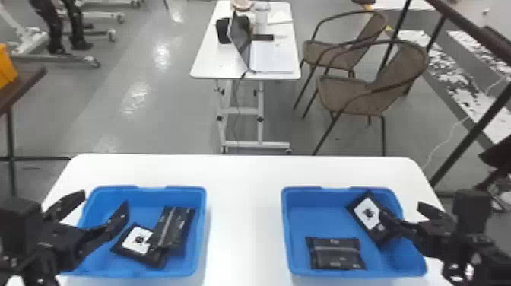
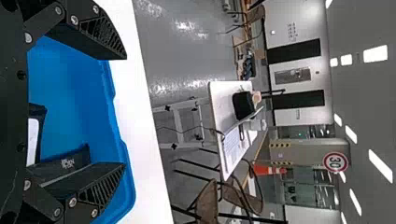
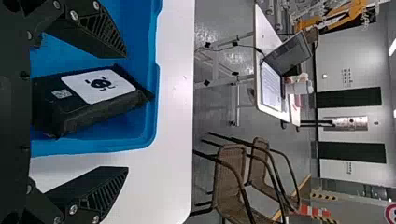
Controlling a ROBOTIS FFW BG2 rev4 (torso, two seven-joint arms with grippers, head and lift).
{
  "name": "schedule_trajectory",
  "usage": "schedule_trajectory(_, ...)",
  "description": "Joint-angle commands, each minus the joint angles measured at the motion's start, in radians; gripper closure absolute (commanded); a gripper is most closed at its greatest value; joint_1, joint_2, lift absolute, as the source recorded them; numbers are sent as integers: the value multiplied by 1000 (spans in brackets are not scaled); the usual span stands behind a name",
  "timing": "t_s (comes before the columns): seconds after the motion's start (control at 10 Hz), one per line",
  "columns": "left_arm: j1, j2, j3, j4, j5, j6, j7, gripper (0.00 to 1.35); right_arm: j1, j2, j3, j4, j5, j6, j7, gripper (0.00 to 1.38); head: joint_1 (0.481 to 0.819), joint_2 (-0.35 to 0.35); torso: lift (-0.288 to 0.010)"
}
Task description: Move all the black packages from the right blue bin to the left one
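In the head view my left gripper (image 1: 105,198) stands open over the left blue bin (image 1: 203,232). Below and right of it lie a black package with a white label (image 1: 122,249) and darker packaging (image 1: 178,228) overlapping it. My right gripper (image 1: 401,210) is open above the right wall of the right blue bin (image 1: 285,235). One finger hides part of a white-labelled black package (image 1: 367,213) tilted at that bin's back right; another package (image 1: 336,254) lies near the front. The left wrist view has my open left gripper (image 2: 124,111); the right wrist view has my open right gripper (image 3: 125,112) around the labelled package's side (image 3: 98,91).
Both bins stand on a white table (image 1: 243,171), with a gap of tabletop between them. Beyond its far edge are a smaller table (image 1: 205,64) with a laptop and two brown chairs (image 1: 353,95). A dark tabletop (image 1: 23,81) is at the far left.
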Motion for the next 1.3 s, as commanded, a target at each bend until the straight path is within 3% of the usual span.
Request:
schedule_trajectory(0.0,-1,-4,-1,3,7,-2,0,222,-59,1,15,94,7,-37,-3,163,695,-13,-43)
schedule_trajectory(0.3,-3,-4,1,23,42,-24,2,202,-138,-12,61,230,34,-61,-5,165,695,11,-43)
schedule_trajectory(0.7,2,-4,4,23,56,-7,2,199,-112,-18,59,222,82,-29,-29,165,695,18,-43)
schedule_trajectory(0.9,0,-4,4,31,70,-8,2,199,-118,-40,64,267,53,-17,-19,160,695,9,-43)
schedule_trajectory(1.2,-4,-4,1,48,82,-24,3,199,-126,-40,98,256,24,2,-19,160,695,10,-43)
